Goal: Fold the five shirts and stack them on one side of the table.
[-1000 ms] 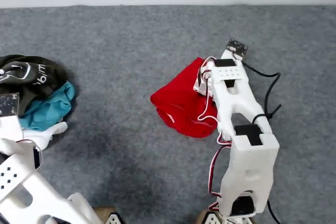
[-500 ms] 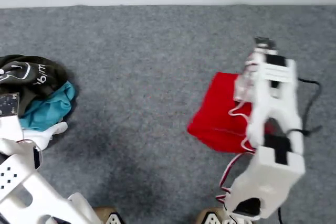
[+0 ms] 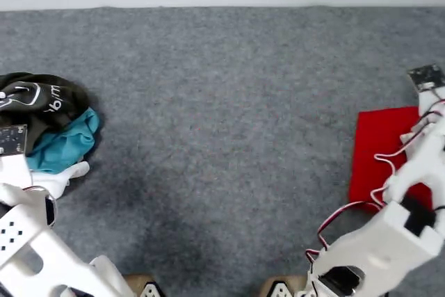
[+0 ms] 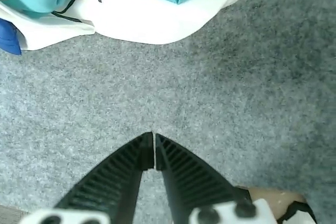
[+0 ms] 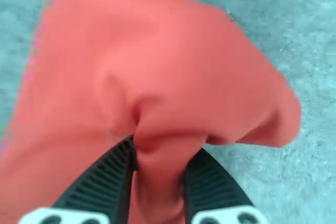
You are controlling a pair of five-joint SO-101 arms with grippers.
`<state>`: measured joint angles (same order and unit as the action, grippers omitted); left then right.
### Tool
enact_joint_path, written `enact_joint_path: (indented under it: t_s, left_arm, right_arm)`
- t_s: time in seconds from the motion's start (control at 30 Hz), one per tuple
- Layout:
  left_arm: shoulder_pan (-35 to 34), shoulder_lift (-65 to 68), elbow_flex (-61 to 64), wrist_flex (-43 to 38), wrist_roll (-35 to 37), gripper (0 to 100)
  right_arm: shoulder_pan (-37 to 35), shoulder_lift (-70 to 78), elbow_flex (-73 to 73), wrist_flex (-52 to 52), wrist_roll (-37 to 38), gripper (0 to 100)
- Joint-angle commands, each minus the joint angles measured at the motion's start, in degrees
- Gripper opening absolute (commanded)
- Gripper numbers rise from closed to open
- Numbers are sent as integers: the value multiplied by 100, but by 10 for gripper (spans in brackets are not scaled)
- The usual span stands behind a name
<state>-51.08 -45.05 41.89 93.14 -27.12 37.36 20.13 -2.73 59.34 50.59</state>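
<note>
While the right pincer [image 5: 157,153] clamps a bunched fold of the red shirt [image 3: 379,154] at the right edge of the grey table [image 3: 222,102], the left pincer [image 4: 154,150] hangs closed and empty above the surface, just beside a heap made of a dark shirt [image 3: 42,99], a teal shirt [image 3: 66,144] and a white shirt [image 3: 66,175] at the left edge.

Red cloth shirt [image 5: 157,77]: soft, matt. Grey carpet-like tabletop [image 3: 229,88]: rough, fuzzy. White right arm [image 3: 389,238]: smooth plastic.
</note>
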Motion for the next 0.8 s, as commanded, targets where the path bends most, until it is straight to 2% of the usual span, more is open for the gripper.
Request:
enact_joint_path:
  t_s: [0.0,0.07,0.13,0.23,0.3,0.5,0.67,0.77]
  left_arm:
    - [-35,-132,-127,53,62,16]
    - [-35,-132,-127,88,62,16]
    - [-35,-132,-127,88,62,16]
    - [-9,-132,-127,79,53,16]
    - [-9,-132,-127,70,53,16]
    - [0,-132,-127,79,53,16]
    - [-18,-132,-127,79,53,16]
    - [-35,-132,-127,79,53,16]
  right_arm:
    - [66,40,-62,-198,97,9]
    - [57,66,-62,-198,79,32]
    - [84,57,-70,-154,62,120]
    - [198,-215,-70,-66,-563,247]
    - [224,-541,-70,198,-844,262]
    - [127,-1385,-62,1244,-879,180]
    - [136,-1525,-26,2044,-879,0]
    - [321,-1367,167,2044,-862,24]
